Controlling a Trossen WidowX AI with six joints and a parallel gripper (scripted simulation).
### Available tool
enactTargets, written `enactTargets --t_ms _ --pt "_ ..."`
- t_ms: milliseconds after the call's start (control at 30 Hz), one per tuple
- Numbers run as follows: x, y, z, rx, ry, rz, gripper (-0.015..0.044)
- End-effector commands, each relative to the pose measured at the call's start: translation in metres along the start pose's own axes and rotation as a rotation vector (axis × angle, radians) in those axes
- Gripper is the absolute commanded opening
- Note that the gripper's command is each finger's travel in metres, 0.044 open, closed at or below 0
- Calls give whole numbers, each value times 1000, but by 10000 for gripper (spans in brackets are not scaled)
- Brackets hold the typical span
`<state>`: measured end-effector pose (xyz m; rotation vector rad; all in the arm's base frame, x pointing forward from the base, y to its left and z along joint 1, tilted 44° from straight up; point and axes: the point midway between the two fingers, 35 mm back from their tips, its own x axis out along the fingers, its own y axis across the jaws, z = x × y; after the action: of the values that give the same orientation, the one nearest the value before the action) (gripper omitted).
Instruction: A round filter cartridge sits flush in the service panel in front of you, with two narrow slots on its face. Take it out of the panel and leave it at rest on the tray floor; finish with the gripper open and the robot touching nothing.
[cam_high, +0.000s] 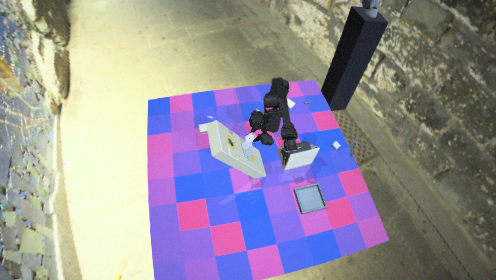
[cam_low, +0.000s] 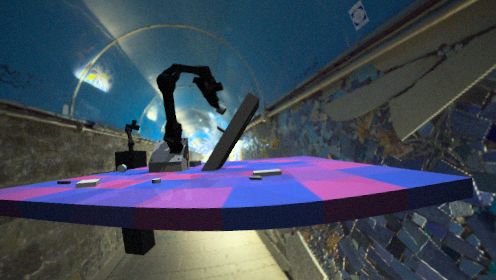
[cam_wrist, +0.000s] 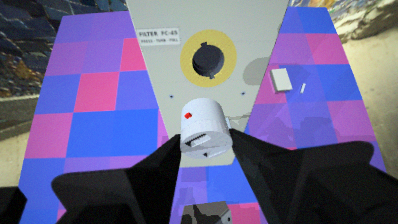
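The white round filter cartridge (cam_high: 249, 137) (cam_low: 222, 109) (cam_wrist: 204, 122) is out of the panel, with its two-slot face and a red mark showing in the wrist view. My gripper (cam_high: 253, 135) (cam_low: 219, 105) (cam_wrist: 204, 135) is shut on its sides and holds it in front of the panel's lower part. The tilted service panel (cam_high: 240, 163) (cam_low: 232, 134) (cam_wrist: 255, 25) has an empty dark round socket (cam_high: 231, 142) (cam_wrist: 208, 60) inside a yellow ring. The square grey tray (cam_high: 310, 198) lies apart from the panel, past the arm's base. Whether the cartridge touches the panel's small ledge (cam_high: 247, 148) is unclear.
The arm's base has a slanted pale plate (cam_high: 301, 157) between panel and tray. A white block (cam_high: 205, 127) (cam_wrist: 281, 80) lies beside the panel. Another small white block (cam_high: 337, 145) lies right of the base. A dark pillar (cam_high: 352, 60) stands beyond the table corner.
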<state>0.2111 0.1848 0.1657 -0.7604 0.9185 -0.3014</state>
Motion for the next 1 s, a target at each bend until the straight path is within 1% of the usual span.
enactTargets --t_ms 0,533,567,600,967 --pt "-3 10 2 6 5 -1 0" --pt "9 87 6 65 22 -5 0" --pt "8 76 4 43 23 -8 0" --pt "8 79 2 27 27 1 0" --pt "0 151 -43 -347 71 225 0"
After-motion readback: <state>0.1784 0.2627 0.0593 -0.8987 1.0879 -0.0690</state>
